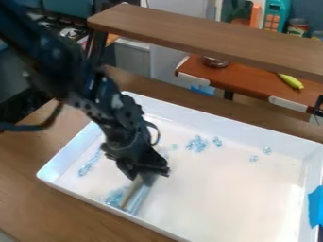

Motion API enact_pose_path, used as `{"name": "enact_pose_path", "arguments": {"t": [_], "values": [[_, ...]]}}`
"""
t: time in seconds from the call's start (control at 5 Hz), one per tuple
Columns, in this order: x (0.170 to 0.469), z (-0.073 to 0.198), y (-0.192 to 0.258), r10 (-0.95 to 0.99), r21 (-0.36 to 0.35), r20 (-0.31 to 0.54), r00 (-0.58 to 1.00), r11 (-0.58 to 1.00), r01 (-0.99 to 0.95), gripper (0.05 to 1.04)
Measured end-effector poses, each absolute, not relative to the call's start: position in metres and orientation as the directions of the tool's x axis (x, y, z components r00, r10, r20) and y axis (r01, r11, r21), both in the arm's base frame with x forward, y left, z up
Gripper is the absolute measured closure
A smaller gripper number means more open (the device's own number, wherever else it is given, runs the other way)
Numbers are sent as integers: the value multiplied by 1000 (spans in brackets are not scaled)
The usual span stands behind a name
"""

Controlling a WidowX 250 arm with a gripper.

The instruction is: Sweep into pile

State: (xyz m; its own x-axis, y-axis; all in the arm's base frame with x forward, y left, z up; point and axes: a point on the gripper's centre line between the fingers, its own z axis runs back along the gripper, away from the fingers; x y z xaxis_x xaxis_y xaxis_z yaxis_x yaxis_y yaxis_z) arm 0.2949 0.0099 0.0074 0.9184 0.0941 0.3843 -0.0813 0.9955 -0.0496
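I have the gripper (148,175) hanging tip-down over the left part of the white tray (202,231), nine o'clock from the tray's middle, with the black arm (91,90) slanting in from ten to eleven o'clock; its jaws are closed round a long, flat sweeping tool (142,190), which leans down toward seven o'clock, though I cannot tell whether it is a brush or a scraper. The stuff to sweep is pale blue, glassy bits, lying in separate patches; one heap (114,197) sits at eight o'clock, right beside the tool's lower end and near the tray wall; a thin streak (90,163) runs along the left side at about half past nine; a loose cluster (197,143) lies near twelve, with a smaller clump (217,141) just to its right; two little clumps (254,159) (267,150) lie apart at two o'clock. Blue tape (316,207) clings to the tray's right wall at four o'clock; the tray rests on a wooden table (38,208); beyond it, toward one o'clock, I see a brown shelf (202,38) and a yellow-green toy (291,81) on a reddish-brown counter (249,79).I have the gripper (148,175) hanging tip-down over the left part of the white tray (202,231), nine o'clock from the tray's middle, with the black arm (91,90) slanting in from ten to eleven o'clock; its jaws are closed round a long, flat sweeping tool (142,190), which leans down toward seven o'clock, though I cannot tell whether it is a brush or a scraper. The stuff to sweep is pale blue, glassy bits, lying in separate patches; one heap (114,197) sits at eight o'clock, right beside the tool's lower end and near the tray wall; a thin streak (90,163) runs along the left side at about half past nine; a loose cluster (197,143) lies near twelve, with a smaller clump (217,141) just to its right; two little specks of it (254,159) lie apart from the rest at two o'clock. Blue tape (316,207) clings to the tray's right wall at four o'clock; the tray rests on a wooden table (38,208); beyond it, toward one o'clock, I see a brown shelf (202,38) and a yellow-green toy (291,81) on a reddish-brown counter (249,79).
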Motion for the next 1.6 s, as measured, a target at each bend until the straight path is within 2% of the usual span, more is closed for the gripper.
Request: {"name": "enact_pose_path", "arguments": {"t": [0.4, 0.6, 0.8, 1.0, 1.2, 1.4, 1.6], "values": [[287, 8, 43, 60, 74, 324, 944, 993, -88, 749], [295, 11, 60, 74, 127, 341, 937, 984, -124, 749], [296, 12, 64, 79, 140, 346, 935, 981, -135, 749], [294, 23, 47, 115, 59, 345, 932, 988, -143, 749], [296, 38, 14, 151, -60, 325, 934, 989, -139, 749], [310, 42, -16, 159, -116, 345, 925, 985, -126, 749], [315, 13, -22, 156, -81, 320, 935, 987, -137, 749]]}}
